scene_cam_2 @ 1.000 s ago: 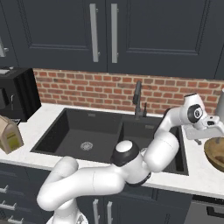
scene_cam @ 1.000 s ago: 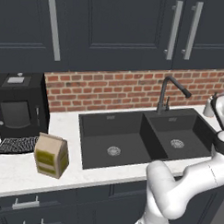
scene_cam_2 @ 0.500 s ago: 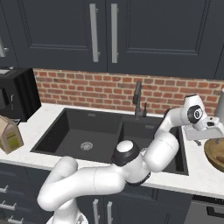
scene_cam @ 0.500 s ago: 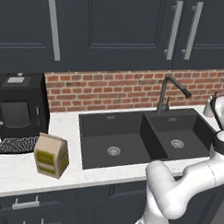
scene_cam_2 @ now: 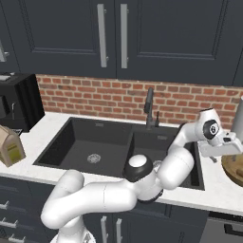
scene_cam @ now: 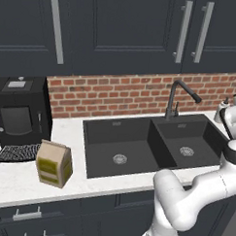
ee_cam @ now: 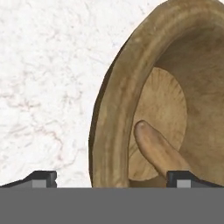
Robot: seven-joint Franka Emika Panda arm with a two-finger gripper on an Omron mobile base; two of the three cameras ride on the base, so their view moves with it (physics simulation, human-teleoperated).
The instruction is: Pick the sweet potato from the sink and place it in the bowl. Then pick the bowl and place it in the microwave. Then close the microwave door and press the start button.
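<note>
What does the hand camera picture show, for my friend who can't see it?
A wooden bowl sits on a white marble counter, seen from close above, with a sweet potato lying inside it. The two dark tips of the open gripper stand wide apart at the bottom, one over the counter and one over the bowl's inside, holding nothing.

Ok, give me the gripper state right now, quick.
Gripper: open, holding nothing, one fingertip either side of the bowl rim; the sweet potato lies inside the bowl.
</note>
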